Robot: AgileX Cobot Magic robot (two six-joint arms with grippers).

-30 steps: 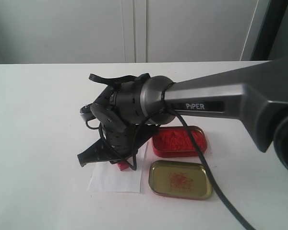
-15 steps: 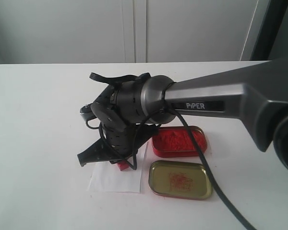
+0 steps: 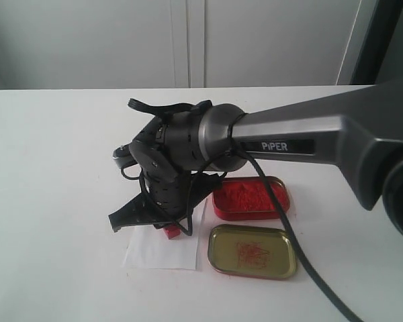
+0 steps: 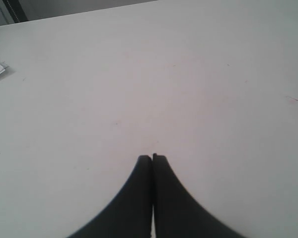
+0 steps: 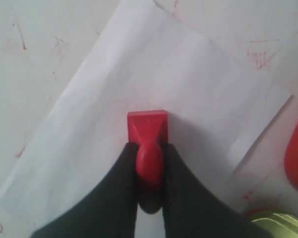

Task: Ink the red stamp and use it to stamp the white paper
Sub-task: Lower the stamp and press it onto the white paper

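Observation:
My right gripper [image 5: 149,148] is shut on the narrow handle of the red stamp [image 5: 147,130]. The stamp's square base sits over the white paper [image 5: 154,74]; whether it presses on the sheet or hovers just above cannot be told. In the exterior view the red stamp [image 3: 171,232] peeks out below the right gripper [image 3: 168,225], near the middle of the white paper [image 3: 154,251]. My left gripper [image 4: 152,157] is shut and empty over bare tabletop, away from the paper.
The red-filled ink tin [image 3: 250,196] lies right of the paper, and its gold lid [image 3: 252,251] with red smears lies in front of it. The right arm [image 3: 309,144] and its cable [image 3: 302,255] cross above the tins. Red ink marks dot the table.
The right wrist has shifted very slightly; the stamp stays over the same spot of the paper. Tins and paper have not moved.

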